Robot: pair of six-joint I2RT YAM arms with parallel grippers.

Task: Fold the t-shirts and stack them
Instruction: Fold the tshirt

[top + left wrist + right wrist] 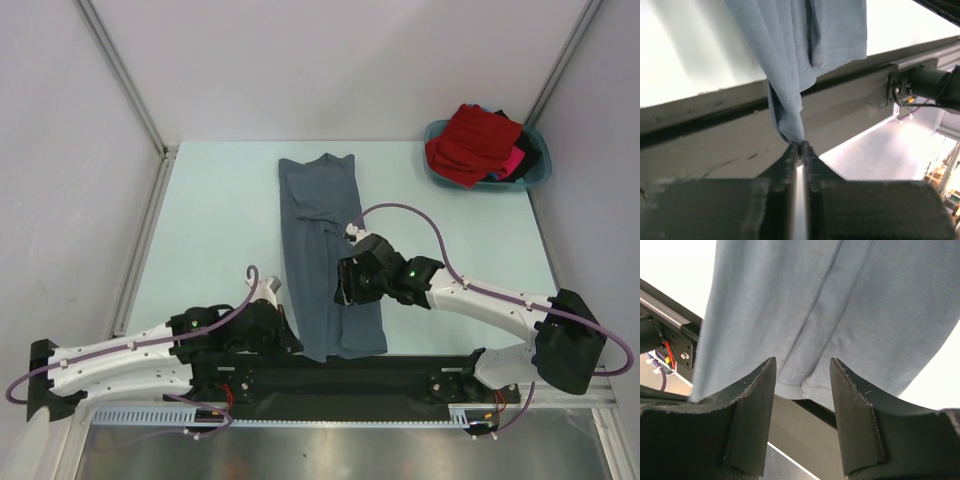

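Shows a pale bench [220, 200] carrying a slate-grey t-shirt [325, 250] folded into a long strip down the frame's centre, a teal basin [541, 176] holding a red t-shirt [475, 140] at upper right, the left claw [801, 147] pinched shut on the strip's lower hem corner, and the right claw [801, 362] open above the strip.

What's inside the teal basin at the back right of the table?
A red t-shirt heaped on top, with pink cloth and dark cloth peeking out beside it. Anything under them in the basin is covered.
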